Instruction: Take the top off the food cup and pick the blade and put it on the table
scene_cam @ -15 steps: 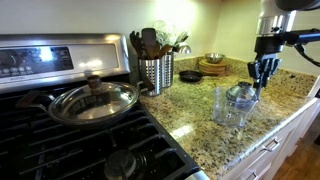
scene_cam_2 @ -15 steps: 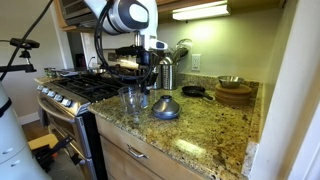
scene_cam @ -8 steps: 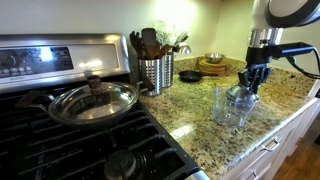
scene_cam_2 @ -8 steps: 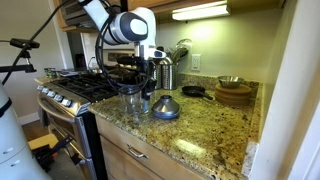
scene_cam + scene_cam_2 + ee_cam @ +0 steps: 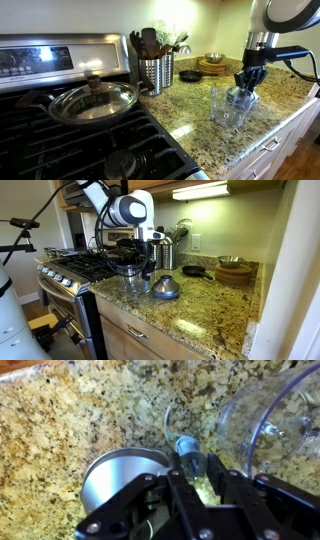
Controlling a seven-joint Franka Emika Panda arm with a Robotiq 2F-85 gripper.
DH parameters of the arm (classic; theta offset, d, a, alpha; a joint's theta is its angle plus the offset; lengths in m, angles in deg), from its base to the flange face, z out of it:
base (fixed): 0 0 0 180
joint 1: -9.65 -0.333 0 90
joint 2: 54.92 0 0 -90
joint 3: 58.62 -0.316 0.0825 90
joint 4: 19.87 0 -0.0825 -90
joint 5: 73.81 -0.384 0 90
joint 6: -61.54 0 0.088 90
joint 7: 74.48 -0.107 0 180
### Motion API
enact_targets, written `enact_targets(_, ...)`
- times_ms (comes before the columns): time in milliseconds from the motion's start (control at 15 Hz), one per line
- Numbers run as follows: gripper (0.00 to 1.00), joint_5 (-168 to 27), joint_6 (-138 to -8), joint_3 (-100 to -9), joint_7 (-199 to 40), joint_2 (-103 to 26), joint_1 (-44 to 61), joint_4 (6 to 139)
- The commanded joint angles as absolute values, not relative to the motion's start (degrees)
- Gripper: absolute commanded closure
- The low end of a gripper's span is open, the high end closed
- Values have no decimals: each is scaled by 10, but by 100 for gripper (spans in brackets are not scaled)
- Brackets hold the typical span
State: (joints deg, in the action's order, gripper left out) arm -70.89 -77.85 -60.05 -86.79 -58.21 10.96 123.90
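Note:
My gripper (image 5: pixel 199 468) is shut on the blade (image 5: pixel 187 450), a thin dark spindle with a blue-grey tip poking out between the fingers. It hangs over the table (image 5: pixel 70 410), in the gap between the top and the food cup. The top (image 5: pixel 112 472), a grey dome, rests on the granite at the lower left. The clear food cup (image 5: pixel 272 422) stands open to the right. In both exterior views the gripper (image 5: pixel 247 78) (image 5: pixel 141 254) hangs low between the cup (image 5: pixel 226 106) (image 5: pixel 130 280) and the top (image 5: pixel 165 287).
A perforated steel utensil holder (image 5: pixel 155 72) stands at the back beside the black stove. A pan with a glass lid (image 5: pixel 93 102) sits on a burner. A small black pan (image 5: pixel 190 76) and a metal bowl on a stack of round wooden boards (image 5: pixel 212 66) lie further back. The counter's front edge runs close to the cup.
The gripper, still shut on the blade, has shifted sideways and slightly down, from beside the cup to a spot between the cup and top. The cup has shifted slightly; nothing else has moved.

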Motion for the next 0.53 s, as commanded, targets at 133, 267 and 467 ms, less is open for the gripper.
enact_targets(133, 87, -713, -807, -612, -887, -578, 90, 1247)
enact_targets(267, 87, -714, -810, -613, -887, -575, 88, 1247)
enact_targets(467, 87, -712, -812, -614, -889, -573, 88, 1246)
